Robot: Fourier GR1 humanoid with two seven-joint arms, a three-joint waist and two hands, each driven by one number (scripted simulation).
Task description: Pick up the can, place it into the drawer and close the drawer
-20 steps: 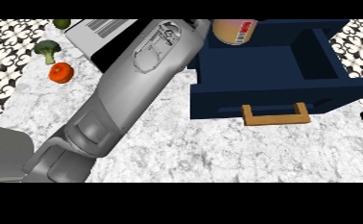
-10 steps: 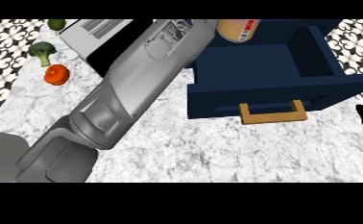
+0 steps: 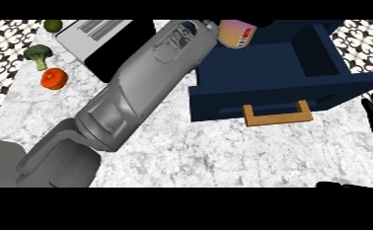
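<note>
On the marble counter [image 3: 218,155] the navy drawer [image 3: 247,71] stands open. The can [image 3: 237,32] shows at its back left corner, by the left hand [image 3: 264,23]; whether that hand grips it, I cannot tell.

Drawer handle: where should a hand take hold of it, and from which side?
Probably take the wooden handle at the middle of its crossbar, from the drawer's near side: the bar stands off the front panel, leaving a gap for fingers.
</note>
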